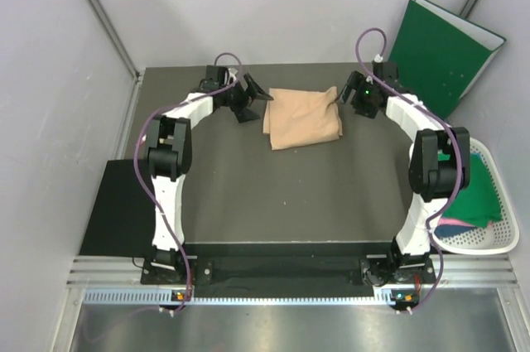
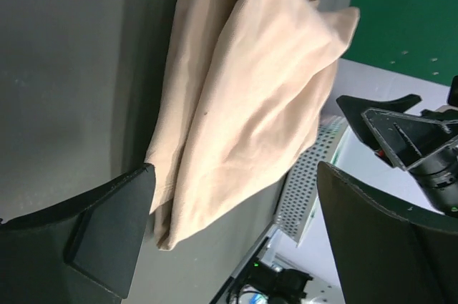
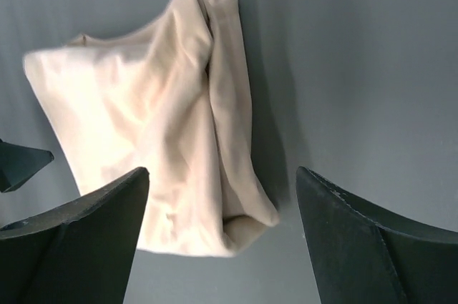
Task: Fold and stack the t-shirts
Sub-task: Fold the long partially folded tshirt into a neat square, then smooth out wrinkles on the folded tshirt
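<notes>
A pale peach-beige t-shirt [image 1: 302, 118] lies folded into a rough rectangle at the back middle of the dark table [image 1: 248, 195]. My left gripper [image 1: 255, 100] hovers at its left edge with jaws wide apart and nothing between them. In the left wrist view the shirt [image 2: 243, 96] runs up from between the open gripper [image 2: 236, 175]. My right gripper [image 1: 348, 97] is at the shirt's right corner, also open. Its wrist view shows the shirt [image 3: 157, 139] lying flat below the open gripper [image 3: 222, 175], one folded corner between the fingers' tips but not pinched.
A stiff green folder [image 1: 443, 54] leans against the back right wall. A white perforated basket [image 1: 497, 240] at the table's right side holds green cloth [image 1: 479, 203] and pink cloth [image 1: 451, 221]. A black mat [image 1: 116, 211] lies at the table's front left corner.
</notes>
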Controlling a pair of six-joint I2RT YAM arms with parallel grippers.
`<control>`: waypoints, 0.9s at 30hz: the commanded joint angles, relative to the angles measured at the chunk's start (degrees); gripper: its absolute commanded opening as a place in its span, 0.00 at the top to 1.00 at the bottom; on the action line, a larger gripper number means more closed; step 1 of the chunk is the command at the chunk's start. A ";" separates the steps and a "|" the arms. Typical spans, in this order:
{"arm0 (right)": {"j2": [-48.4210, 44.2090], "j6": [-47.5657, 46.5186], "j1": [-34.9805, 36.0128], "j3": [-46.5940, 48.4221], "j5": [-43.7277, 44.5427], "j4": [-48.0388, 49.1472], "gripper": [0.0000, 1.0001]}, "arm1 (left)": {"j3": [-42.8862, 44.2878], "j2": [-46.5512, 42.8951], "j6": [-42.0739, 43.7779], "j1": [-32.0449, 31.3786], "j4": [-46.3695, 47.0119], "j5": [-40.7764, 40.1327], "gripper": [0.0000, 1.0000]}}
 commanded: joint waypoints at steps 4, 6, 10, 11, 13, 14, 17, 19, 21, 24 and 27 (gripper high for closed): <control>0.06 -0.14 0.24 -5.34 -4.44 1.67 0.18 | -6.41 -3.12 5.11 -2.70 -0.65 -3.08 0.03; 1.46 0.04 0.85 -5.78 -5.67 2.28 0.19 | -6.93 -2.50 5.11 -3.50 -0.65 -3.61 0.09; 3.31 0.65 1.73 -6.13 -7.60 2.82 0.30 | -7.20 -1.88 4.58 -4.29 -0.56 -3.96 0.45; 3.49 0.74 1.91 -6.31 -8.04 3.08 0.33 | -7.29 -1.88 4.24 -4.55 -0.30 -4.05 0.55; 3.23 1.18 1.91 -6.74 -9.71 4.39 0.45 | -7.20 -2.06 3.79 -4.55 -0.03 -3.96 0.85; 2.79 1.27 2.08 -6.83 -10.41 4.74 0.49 | -7.11 -2.15 3.44 -4.64 -0.12 -3.96 0.93; 2.44 1.62 2.08 -6.05 -12.96 4.40 0.61 | -7.20 -3.11 3.00 -4.73 0.05 -4.40 1.00; 2.09 2.32 2.08 -5.61 -15.68 4.13 0.69 | -7.37 -3.90 2.65 -4.82 0.23 -4.23 1.00; 1.21 2.85 2.08 -5.34 -17.35 3.35 0.73 | -7.99 -4.95 2.12 -4.99 0.58 -4.14 1.00; 0.42 3.03 2.08 -4.55 -19.03 0.36 0.84 | -8.87 -5.83 1.86 -4.99 0.67 -4.49 1.00; -0.46 3.82 2.00 -5.16 -20.78 -1.40 0.92 | -9.40 -6.36 1.68 -5.08 0.05 -4.84 1.00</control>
